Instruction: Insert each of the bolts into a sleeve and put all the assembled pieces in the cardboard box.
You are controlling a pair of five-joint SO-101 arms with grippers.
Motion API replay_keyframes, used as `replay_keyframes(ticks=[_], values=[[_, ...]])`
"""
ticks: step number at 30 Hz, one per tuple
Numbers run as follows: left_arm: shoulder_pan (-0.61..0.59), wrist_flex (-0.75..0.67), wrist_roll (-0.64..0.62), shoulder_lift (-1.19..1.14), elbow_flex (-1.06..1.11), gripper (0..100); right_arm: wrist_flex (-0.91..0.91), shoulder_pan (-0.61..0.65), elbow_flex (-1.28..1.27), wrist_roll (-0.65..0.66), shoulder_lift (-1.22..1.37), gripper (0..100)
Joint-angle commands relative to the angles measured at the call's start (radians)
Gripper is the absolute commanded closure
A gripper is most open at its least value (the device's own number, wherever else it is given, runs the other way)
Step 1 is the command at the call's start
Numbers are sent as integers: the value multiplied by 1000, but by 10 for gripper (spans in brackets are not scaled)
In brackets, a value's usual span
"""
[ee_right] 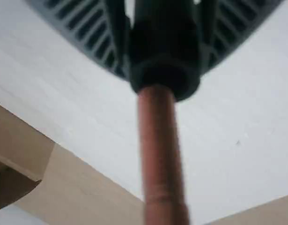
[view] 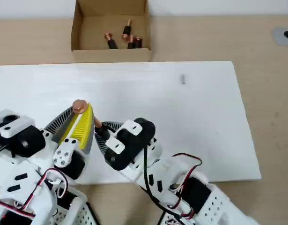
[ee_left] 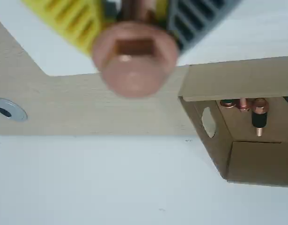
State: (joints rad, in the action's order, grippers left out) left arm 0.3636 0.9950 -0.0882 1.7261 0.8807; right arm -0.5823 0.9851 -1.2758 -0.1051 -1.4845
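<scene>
My left gripper (view: 81, 112), with one yellow and one grey finger, is shut on the round head of a copper bolt (view: 79, 106) above the white board's near-left part. The left wrist view has that bolt head (ee_left: 134, 58) close up between the fingers of the left gripper (ee_left: 134, 16). Just to its right, my right gripper (view: 102, 135) is shut on a black sleeve (view: 103, 131) with a copper shaft (view: 97, 123) sticking out toward the yellow finger. In the right wrist view the sleeve (ee_right: 165, 70) sits in the right gripper (ee_right: 165, 28) and the shaft (ee_right: 160, 154) protrudes from it. I cannot tell if shaft and head are one bolt.
The open cardboard box (view: 111, 55) stands beyond the board's far edge, holding several assembled pieces (view: 127, 35); the box (ee_left: 214, 140) and pieces (ee_left: 258, 117) also appear from the left wrist. A white board (view: 181, 117) covers the wooden table. A grey disc (view: 283, 35) sits far right.
</scene>
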Motion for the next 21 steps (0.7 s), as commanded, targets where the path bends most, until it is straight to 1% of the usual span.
replay_keyframes(ticks=[1,5,14,21], values=[[34,37,-6,-2,-11,994,23,8,7,-6,-12,989],[74,77,-9,-2,-11,994,21,8,7,-6,-12,989],[75,84,-6,-2,-34,994,21,8,7,-6,-12,989],[77,141,-6,-5,-37,993,23,8,7,-6,-12,989]])
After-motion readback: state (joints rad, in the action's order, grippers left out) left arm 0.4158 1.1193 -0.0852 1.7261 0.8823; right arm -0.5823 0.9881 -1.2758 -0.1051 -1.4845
